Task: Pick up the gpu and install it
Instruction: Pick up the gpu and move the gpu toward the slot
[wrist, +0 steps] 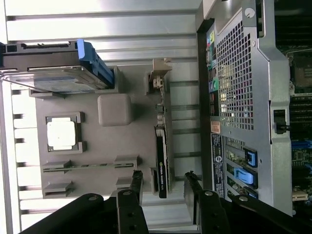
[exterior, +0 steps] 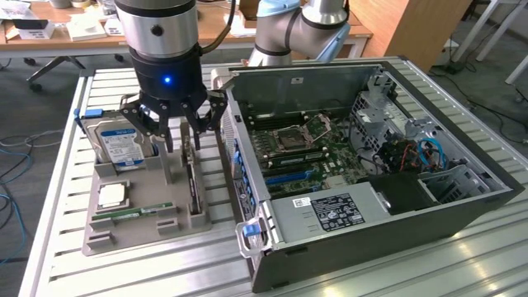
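Note:
The gpu (exterior: 194, 182) is a thin dark card standing on edge in a slot of the grey tray (exterior: 157, 213), on the side nearest the computer case. In the wrist view the gpu (wrist: 162, 163) shows its black face, with the silvery bracket (wrist: 158, 78) at its far end. My gripper (exterior: 183, 143) hangs just above the card's rear part and stands open. In the wrist view my gripper (wrist: 164, 175) has one black finger on each side of the card's near end, and nothing is held.
The grey tray (wrist: 112, 146) also holds a silver hard drive (exterior: 120, 145), a square processor (exterior: 113, 195) and a green memory stick (exterior: 132, 212). An open computer case (exterior: 462, 204) lies at the exterior view's right, its motherboard (exterior: 305, 154) exposed. All rests on a slatted metal table (exterior: 123, 272).

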Controlling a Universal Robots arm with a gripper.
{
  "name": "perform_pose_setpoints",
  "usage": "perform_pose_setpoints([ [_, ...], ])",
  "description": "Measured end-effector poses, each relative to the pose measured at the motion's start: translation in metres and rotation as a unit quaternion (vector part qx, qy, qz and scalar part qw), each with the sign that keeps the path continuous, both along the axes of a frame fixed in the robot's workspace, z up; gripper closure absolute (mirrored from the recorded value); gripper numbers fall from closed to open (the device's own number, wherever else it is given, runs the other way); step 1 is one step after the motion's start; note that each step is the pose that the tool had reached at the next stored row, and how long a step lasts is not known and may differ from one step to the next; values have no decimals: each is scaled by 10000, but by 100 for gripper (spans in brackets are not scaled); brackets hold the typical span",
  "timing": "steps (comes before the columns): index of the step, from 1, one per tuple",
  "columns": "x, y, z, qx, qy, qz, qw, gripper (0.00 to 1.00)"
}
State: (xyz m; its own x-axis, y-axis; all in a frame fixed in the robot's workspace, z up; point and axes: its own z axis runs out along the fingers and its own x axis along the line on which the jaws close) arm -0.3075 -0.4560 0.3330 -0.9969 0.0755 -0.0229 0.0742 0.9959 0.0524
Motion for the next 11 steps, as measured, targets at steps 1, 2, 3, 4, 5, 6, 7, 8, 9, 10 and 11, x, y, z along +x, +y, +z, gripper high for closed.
perform_pose_setpoints([
  [1,0,0,0,0,0,0,10000,53],
  [2,0,0,0,0,0,0,10000,53],
  [3,0,0,0,0,0,0,10000,53],
  [4,0,0,0,0,0,0,10000,53],
  [5,0,0,-1,0,0,0,10000,53],
  [6,0,0,-1,0,0,0,10000,53],
  [7,0,0,-1,0,0,0,10000,53],
  [8,0,0,-1,0,0,0,10000,53],
  [9,0,0,-1,0,0,0,10000,53],
  [10,0,0,-3,1,0,0,10000,53],
  [11,0,0,-11,3,-2,0,10000,53],
])
